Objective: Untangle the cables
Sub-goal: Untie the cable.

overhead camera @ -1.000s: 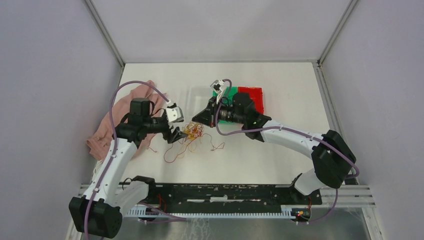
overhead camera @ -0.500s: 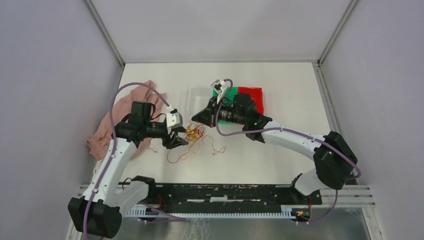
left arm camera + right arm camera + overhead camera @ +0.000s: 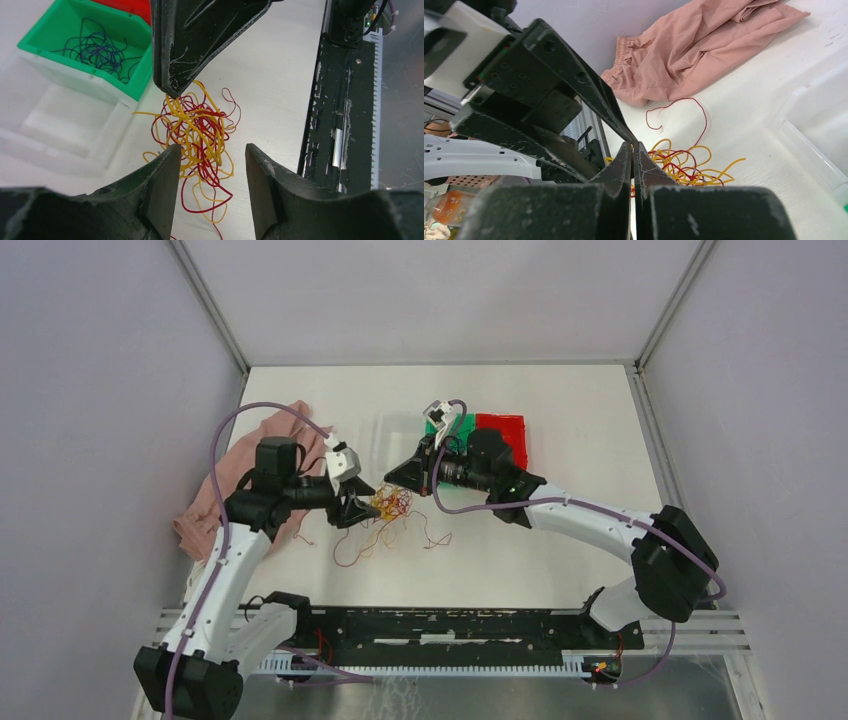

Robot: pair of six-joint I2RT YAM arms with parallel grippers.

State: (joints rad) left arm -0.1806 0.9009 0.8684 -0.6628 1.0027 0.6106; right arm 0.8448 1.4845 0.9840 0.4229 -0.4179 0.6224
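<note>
The cables (image 3: 386, 507) are a knot of thin red and orange-yellow wires hanging above the white table, with loose red loops trailing toward the near edge. My left gripper (image 3: 362, 508) is at the knot's left side. In the left wrist view it (image 3: 211, 152) stands open with part of the cables (image 3: 197, 130) lying between its fingers. My right gripper (image 3: 388, 481) is shut, its tip (image 3: 175, 92) resting against the knot's far edge. In the right wrist view the shut tips (image 3: 634, 146) hide whether a strand is pinched; the cables (image 3: 689, 167) lie just behind them.
A green bin (image 3: 136, 82) holding dark blue wires (image 3: 95, 50) and a red bin (image 3: 503, 429) stand behind the right gripper. A clear tray (image 3: 65, 135) sits beside the green bin. A pink cloth (image 3: 232, 480) lies at the left. A black rail (image 3: 440, 626) runs along the near edge.
The left gripper's jaws have narrowed around the knot, and it has shifted a little along the knot's left side. The right gripper has stayed shut and almost still.
</note>
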